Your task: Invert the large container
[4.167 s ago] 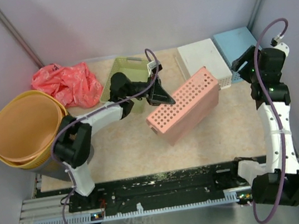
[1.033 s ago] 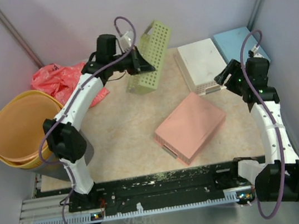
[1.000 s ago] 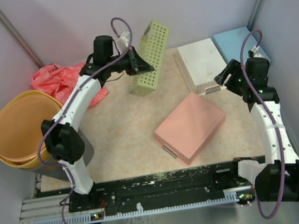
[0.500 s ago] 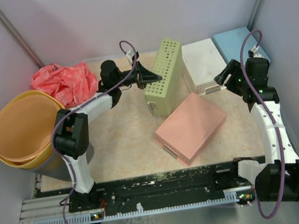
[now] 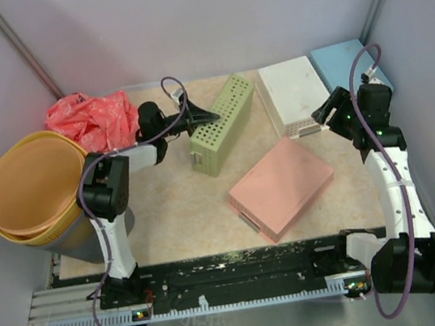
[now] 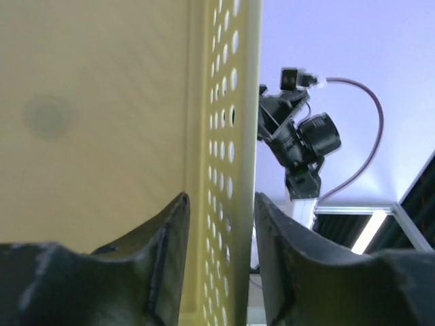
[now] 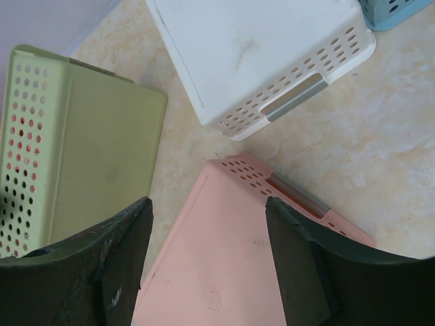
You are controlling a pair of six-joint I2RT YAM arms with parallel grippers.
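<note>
A green perforated container lies tilted at the back middle of the table, its bottom facing to the right. My left gripper is at its left rim. In the left wrist view the jaws stand one on each side of the perforated wall, opening. A larger pink container lies upside down in the middle. My right gripper is open and empty, above the pink container's far corner.
A white container and a blue one lie upside down at the back right. A red bag lies at the back left. Stacked yellow tubs stand at the left edge.
The pink container has been laid upside down. My left arm has lowered the green container from raised, through standing on edge, to lying tilted. The right arm has stayed still for the last second.
</note>
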